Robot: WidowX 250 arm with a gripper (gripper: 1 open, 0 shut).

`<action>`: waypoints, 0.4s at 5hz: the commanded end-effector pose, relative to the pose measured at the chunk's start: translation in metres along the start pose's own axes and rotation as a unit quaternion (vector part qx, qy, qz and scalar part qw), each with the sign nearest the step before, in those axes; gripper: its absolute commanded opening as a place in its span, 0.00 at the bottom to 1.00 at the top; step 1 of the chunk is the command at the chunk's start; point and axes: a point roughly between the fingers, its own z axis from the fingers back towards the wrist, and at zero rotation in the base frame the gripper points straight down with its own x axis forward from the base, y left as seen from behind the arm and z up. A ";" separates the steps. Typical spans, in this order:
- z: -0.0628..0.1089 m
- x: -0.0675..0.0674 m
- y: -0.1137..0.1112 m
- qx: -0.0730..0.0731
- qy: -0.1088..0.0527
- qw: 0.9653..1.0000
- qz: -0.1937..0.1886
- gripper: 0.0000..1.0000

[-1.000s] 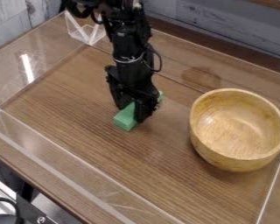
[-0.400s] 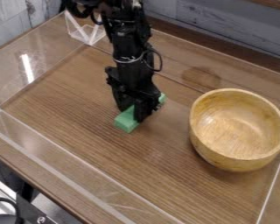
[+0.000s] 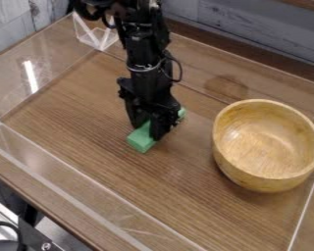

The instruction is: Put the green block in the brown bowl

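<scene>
Closed narrowly on the green block (image 3: 146, 136), black gripper (image 3: 150, 125) pointing straight down. Beneath the jaws, a brown wood-grain table (image 3: 81, 137) with clear glossy walls at its edges. Block small, bright green, matte. Right of the jaws, well apart, the brown bowl (image 3: 267, 143).

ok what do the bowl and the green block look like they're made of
Brown bowl: looks like wood, with visible grain on thick walls and a smooth, faintly glossy finish. Green block: uniform bright green, matte; possibly painted wood or plastic, the picture leaves it open.
</scene>
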 end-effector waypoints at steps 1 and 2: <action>0.014 0.003 -0.005 0.004 -0.015 1.000 0.000 0.00; 0.016 0.002 -0.008 0.001 -0.011 1.000 0.002 0.00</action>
